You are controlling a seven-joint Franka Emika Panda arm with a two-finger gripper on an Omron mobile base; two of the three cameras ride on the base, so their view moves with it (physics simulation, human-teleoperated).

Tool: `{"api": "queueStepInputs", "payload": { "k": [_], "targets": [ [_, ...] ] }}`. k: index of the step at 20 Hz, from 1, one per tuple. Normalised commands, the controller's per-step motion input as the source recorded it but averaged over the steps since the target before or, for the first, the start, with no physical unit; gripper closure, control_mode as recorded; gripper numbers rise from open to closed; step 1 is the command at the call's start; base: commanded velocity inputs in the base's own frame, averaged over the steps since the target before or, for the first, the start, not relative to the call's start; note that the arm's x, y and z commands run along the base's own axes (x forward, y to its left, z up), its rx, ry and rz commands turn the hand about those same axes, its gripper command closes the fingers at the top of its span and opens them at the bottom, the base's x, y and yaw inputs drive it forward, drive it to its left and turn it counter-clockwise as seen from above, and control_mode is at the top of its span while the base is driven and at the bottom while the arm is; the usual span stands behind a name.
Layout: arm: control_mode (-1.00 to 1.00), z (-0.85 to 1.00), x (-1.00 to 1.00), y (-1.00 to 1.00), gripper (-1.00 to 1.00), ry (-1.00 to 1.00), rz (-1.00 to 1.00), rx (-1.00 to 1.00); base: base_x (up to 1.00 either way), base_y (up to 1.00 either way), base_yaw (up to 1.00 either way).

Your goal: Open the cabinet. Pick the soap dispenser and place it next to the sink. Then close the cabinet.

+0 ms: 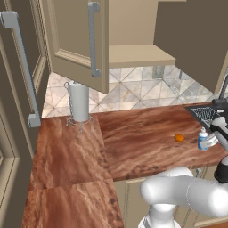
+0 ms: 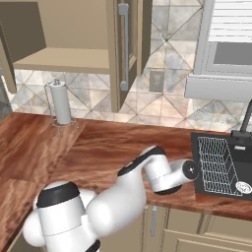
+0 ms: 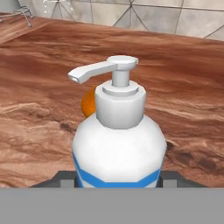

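The soap dispenser point(image 3: 118, 140), a white bottle with a blue band and a white pump, stands close between my fingertips point(image 3: 65, 177). My gripper point(image 3: 118, 180) is shut on its lower body. In the left base view the soap dispenser point(image 1: 203, 139) is at the counter's right end, just in front of the sink point(image 1: 204, 114), with my gripper point(image 1: 213, 140) reaching it from the right. I cannot tell whether its base touches the wood. The cabinet point(image 1: 75, 40) hangs above with both doors swung open and a bare shelf point(image 1: 138, 55). The cabinet point(image 2: 125, 54) and the sink point(image 2: 197, 167) also appear in the right base view.
A small orange ball point(image 1: 179, 138) lies on the wooden counter point(image 1: 133, 142) just left of the bottle, seen behind it as the orange ball point(image 3: 87, 103). A paper towel roll point(image 1: 80, 101) on a wire stand is at the back left. A tall brown cabinet point(image 1: 18, 67) flanks the left.
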Motion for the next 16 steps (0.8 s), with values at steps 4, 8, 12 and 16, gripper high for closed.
{"api": "queueStepInputs", "payload": {
  "k": [4, 8, 12, 16],
  "targets": [
    [-1.0, -0.18, 0.0, -0.12, 1.0, 0.0, 0.0, 0.0, 0.0, 0.0, 0.0],
    [-1.0, -0.19, 0.0, -0.13, 1.0, 0.0, 0.0, 0.0, 0.0, 0.0, 0.0],
    [-1.0, -0.05, 0.0, -0.06, 1.0, 0.0, 0.0, 0.0, 0.0, 0.0, 0.0],
    [-1.0, -0.07, 0.0, -0.01, 1.0, 0.0, 0.0, 0.0, 0.0, 0.0, 0.0]
  ]
}}
